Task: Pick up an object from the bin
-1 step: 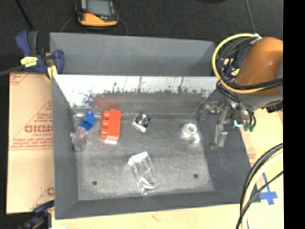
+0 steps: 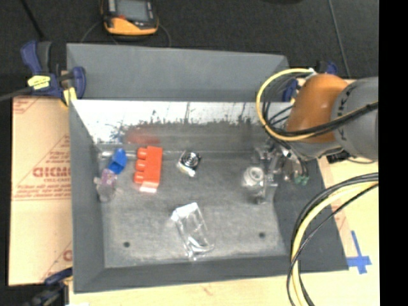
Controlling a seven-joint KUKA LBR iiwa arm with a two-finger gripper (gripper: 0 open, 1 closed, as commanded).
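Observation:
My gripper (image 2: 275,166) is low in the bin's right part, close to the right wall and under the orange wrist cover. A small pale, roundish thing (image 2: 253,178) lies right against its left side; whether it is gripped is hidden. A small dark and silver round thing (image 2: 189,161) sits on the floor further left, well apart from the gripper. A crumpled clear plastic piece (image 2: 193,229) lies nearer the front, left of the gripper.
At the left of the bin lie an orange block (image 2: 148,168), a small blue piece (image 2: 117,160) and a clear, faintly purple piece (image 2: 105,185). The arm and its looping cables cover the bin's right rim.

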